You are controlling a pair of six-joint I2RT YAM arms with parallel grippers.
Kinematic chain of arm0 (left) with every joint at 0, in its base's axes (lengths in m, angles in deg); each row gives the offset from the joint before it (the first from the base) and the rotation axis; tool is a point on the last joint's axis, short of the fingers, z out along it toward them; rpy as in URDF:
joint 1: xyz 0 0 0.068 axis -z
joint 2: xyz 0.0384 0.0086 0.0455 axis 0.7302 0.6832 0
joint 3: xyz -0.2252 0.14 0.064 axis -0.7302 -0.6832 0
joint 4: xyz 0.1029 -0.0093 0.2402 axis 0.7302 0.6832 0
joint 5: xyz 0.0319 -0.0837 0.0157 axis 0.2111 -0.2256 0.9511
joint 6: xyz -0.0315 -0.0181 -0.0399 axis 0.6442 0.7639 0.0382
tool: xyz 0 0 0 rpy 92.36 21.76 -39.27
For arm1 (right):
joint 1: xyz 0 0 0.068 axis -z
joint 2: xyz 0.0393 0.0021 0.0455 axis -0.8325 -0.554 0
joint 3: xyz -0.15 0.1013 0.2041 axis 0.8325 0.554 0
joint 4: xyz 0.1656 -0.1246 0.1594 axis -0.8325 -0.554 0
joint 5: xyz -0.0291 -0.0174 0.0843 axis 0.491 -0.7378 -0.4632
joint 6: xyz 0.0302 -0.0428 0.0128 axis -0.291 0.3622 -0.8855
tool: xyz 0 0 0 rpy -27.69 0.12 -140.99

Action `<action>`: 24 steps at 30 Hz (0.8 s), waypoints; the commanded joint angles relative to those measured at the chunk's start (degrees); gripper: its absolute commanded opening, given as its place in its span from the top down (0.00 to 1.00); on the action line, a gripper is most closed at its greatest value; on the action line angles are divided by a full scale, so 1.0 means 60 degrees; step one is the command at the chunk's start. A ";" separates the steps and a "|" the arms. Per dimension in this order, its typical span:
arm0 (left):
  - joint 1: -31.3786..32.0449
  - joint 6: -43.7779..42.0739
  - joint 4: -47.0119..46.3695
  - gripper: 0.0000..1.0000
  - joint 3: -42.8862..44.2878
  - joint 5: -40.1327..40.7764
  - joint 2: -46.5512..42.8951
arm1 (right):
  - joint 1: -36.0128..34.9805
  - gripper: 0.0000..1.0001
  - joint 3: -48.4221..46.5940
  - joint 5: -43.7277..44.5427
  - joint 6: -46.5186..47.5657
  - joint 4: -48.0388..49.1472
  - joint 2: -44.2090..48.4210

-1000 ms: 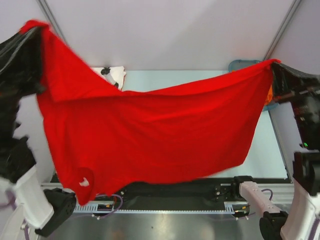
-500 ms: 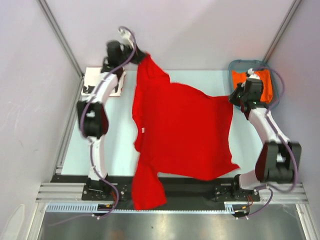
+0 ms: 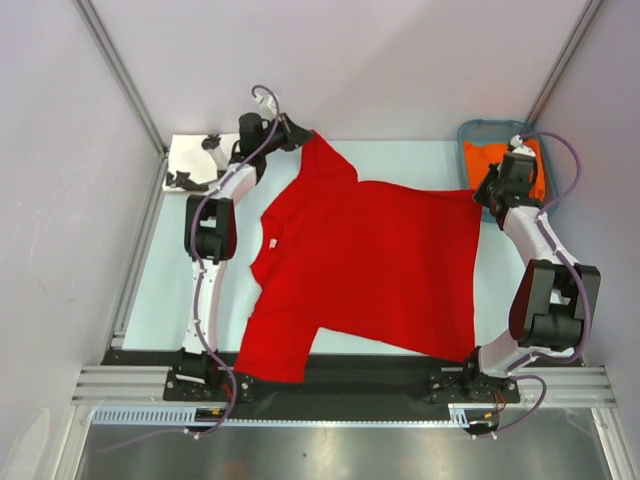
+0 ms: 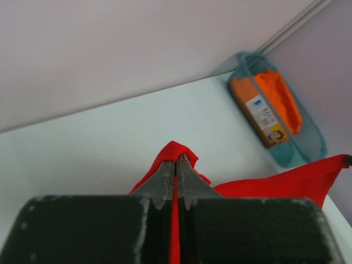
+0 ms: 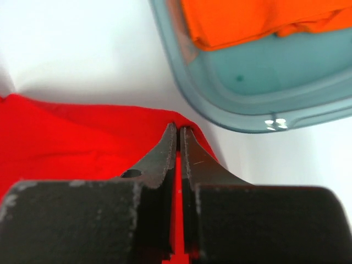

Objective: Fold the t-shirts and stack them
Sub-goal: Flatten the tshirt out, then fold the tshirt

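Note:
The red t-shirt lies spread flat over the middle of the table, one sleeve hanging over the near edge. My left gripper is shut on its far left corner; in the left wrist view the red cloth is pinched between the jaws. My right gripper is shut on the far right corner, with red cloth between the jaws. The white t-shirt with black shapes lies folded at the far left corner of the table.
A teal plastic basket holding orange cloth stands at the far right, just beyond the right gripper; it also shows in the right wrist view and the left wrist view. Frame posts rise at both far corners.
Both arms have swung down and away from the camera, from holding the red shirt high in the air to laying it spread flat on the table, still gripping its two far corners.

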 commanded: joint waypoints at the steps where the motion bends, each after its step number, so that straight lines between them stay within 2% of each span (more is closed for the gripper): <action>1: 0.0368 -0.0037 -0.0629 1.00 0.0241 -0.0304 -0.1552 | 0.0353 1.00 -0.0158 0.0501 0.0186 -0.0225 0.0242; 4: 0.0428 -0.0086 -0.0334 1.00 0.0342 -0.0128 -0.1629 | 0.0455 1.00 -0.0348 0.0806 0.0362 -0.0472 -0.0094; 7: 0.0442 0.0616 -0.0435 1.00 0.0577 -0.0317 -0.1467 | 0.0645 1.00 -0.0349 0.1072 0.0494 -0.0621 -0.0169; 14: 0.0721 0.0881 -0.1315 1.00 -0.1252 -0.0200 -0.2214 | 0.0851 1.00 -0.0509 0.0517 0.0553 -0.0767 -0.0446; 20: 0.0735 0.0764 -0.0393 1.00 -0.1340 -0.0113 -0.2564 | 0.0866 1.00 -0.1255 -0.0055 0.0334 -0.1659 -0.0828; 24: 0.0735 0.0925 -0.0231 1.00 -0.2379 -0.0010 -0.3486 | 0.0895 1.00 -0.1462 -0.0100 -0.0003 -0.2407 -0.0756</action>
